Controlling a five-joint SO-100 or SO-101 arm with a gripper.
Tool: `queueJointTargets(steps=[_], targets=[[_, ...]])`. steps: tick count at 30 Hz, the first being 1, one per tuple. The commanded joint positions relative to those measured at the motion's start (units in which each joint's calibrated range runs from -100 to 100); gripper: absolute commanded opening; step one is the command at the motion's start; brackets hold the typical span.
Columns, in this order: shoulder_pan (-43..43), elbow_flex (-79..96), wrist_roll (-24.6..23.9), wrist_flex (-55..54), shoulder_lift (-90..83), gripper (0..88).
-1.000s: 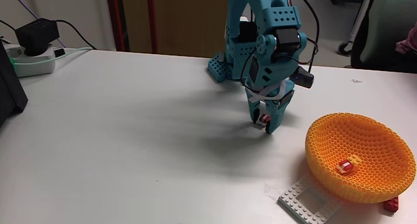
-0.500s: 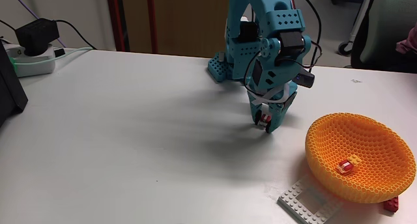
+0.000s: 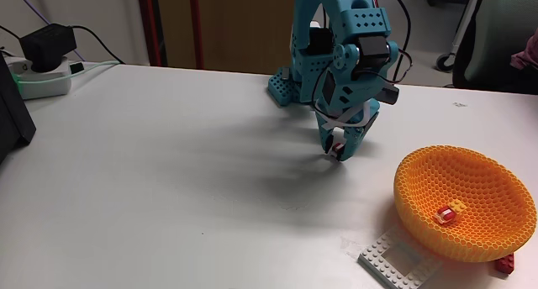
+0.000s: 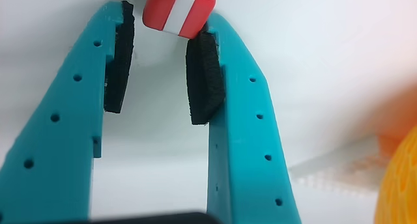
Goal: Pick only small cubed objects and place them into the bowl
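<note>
Small red-and-white striped plastic cube (image 4: 179, 10) lies just past the teal tool's (image 3: 338, 151) open tips. It's still on the white table (image 3: 168, 171), and the orange honeycomb bowl (image 3: 496, 239) is probably where it's going.

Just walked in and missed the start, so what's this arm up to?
The teal arm's gripper is open by a red-and-white striped cube, which lies just past its fingertips on the white table. To its right in the fixed view sits the orange honeycomb bowl, already holding two small cubes. A flat white studded plate and a red brick lie beside the bowl.
</note>
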Motion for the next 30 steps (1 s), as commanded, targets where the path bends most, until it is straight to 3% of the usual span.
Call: queueJointTargets(steps=[1,4,7,21,30], targets=[[-0.56,0.86,0.73,0.71,-2.62,10.4],[-0.65,1.73,1.03,0.36,-2.62,10.7],[-0.65,2.31,1.17,-0.07,-2.62,0.0],[1.86,-8.58,0.49,-1.81,-5.55,0.0],[6.43,-32.17,-1.86,-0.60,-12.56,0.0]])
